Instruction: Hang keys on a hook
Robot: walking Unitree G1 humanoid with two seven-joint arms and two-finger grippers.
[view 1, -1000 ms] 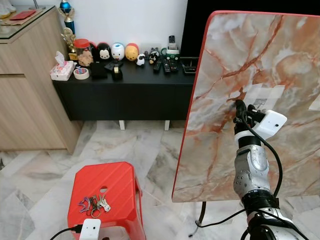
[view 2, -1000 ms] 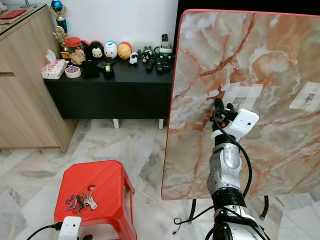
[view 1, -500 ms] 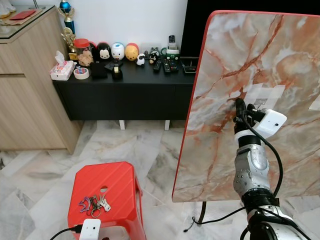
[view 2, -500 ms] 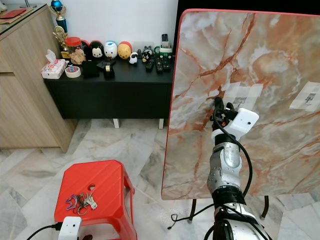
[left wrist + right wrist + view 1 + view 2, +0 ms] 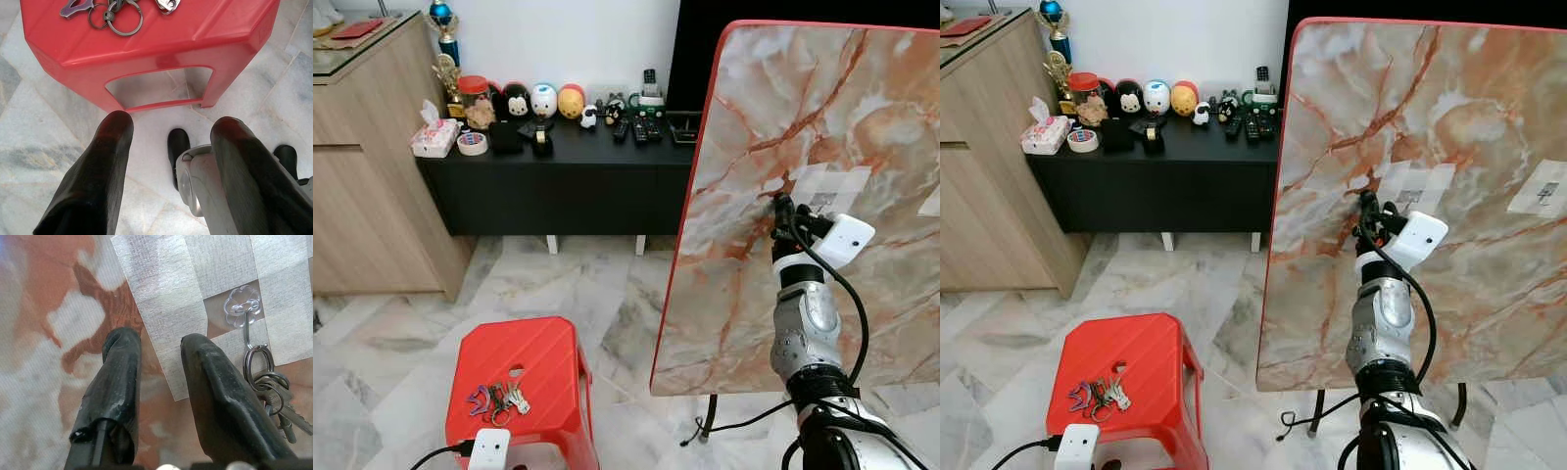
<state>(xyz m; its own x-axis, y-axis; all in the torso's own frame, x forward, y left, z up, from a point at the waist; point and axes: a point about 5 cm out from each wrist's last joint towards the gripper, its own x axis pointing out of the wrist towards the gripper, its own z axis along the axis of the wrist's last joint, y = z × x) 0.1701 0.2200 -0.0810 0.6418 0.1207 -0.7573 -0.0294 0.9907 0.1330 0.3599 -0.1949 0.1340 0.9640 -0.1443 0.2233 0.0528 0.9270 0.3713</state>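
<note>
Here, one bunch of keys (image 5: 271, 391) is seen hanging by its ring from a clear plastic hook (image 5: 243, 309) shaped like a flower, just beside the right pincer (image 5: 159, 350), on the side of its thicker finger and apart from it. The hook is fixed to the upright marble-patterned board (image 5: 773, 108) under crossed strips of pale tape (image 5: 161, 279). The right pincer is held up against the board with its fingers spread, and nothing is pinched between them; the tips lie close to the tape's edge, and whether they touch the board cannot be told. The lower ends of the keys are in view close to the edge of the right wrist view.

A second bunch of keys (image 5: 497, 399) lies on the red stool (image 5: 524, 357), well apart from the right pincer and below it. In the left wrist view this bunch (image 5: 115, 9) is partly cut off beyond the left pincer (image 5: 168, 125), whose fingers are spread and empty, above the marble floor (image 5: 44, 147) in front of the stool.

No writing can be read: a second taped patch (image 5: 1545, 191) on the board carries a dark mark too small to make out, and the figurines (image 5: 544, 100) on the black desk (image 5: 558, 157) show no legible labels
</note>
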